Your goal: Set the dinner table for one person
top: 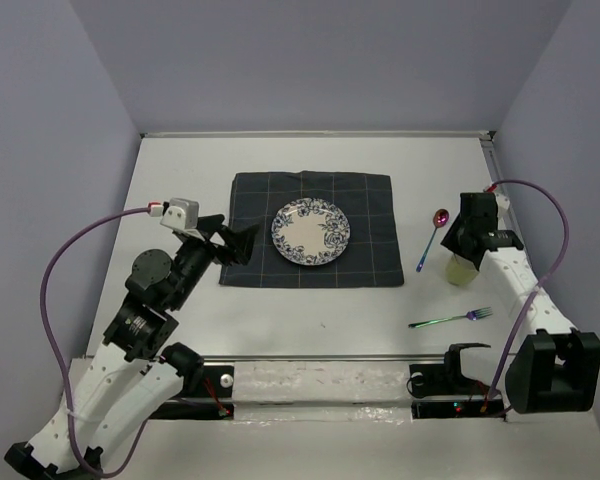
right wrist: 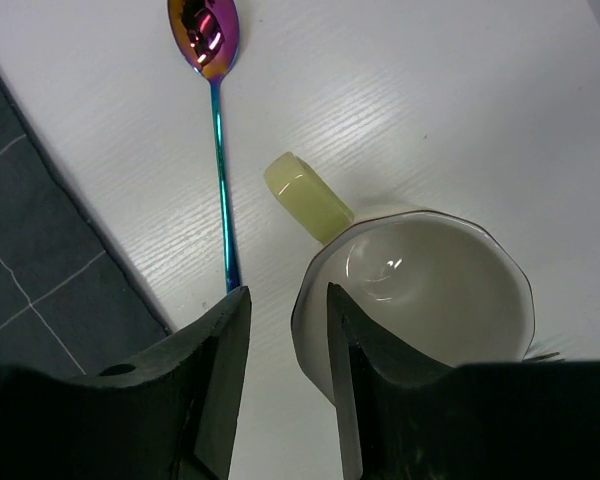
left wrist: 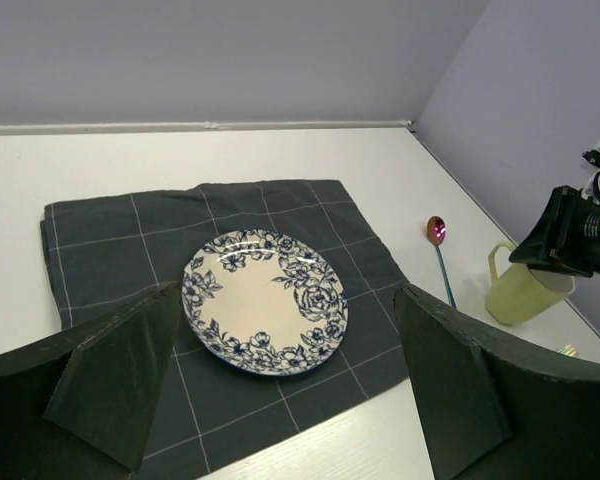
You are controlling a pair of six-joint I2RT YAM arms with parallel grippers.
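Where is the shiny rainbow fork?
In the top view the fork lies on the dinner table on the right side. It is nearer the arms than the spoon and the yellow mug, off the placemat.

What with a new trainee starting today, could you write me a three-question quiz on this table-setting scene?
1. True or false: the plate lies on the placemat.
2. Pick one. The right gripper is: A) over the plate; B) astride the rim of the mug; C) over the placemat.
3. Fill in: the jaws of the left gripper are ____.

Key: 1 true; 2 B; 3 open.
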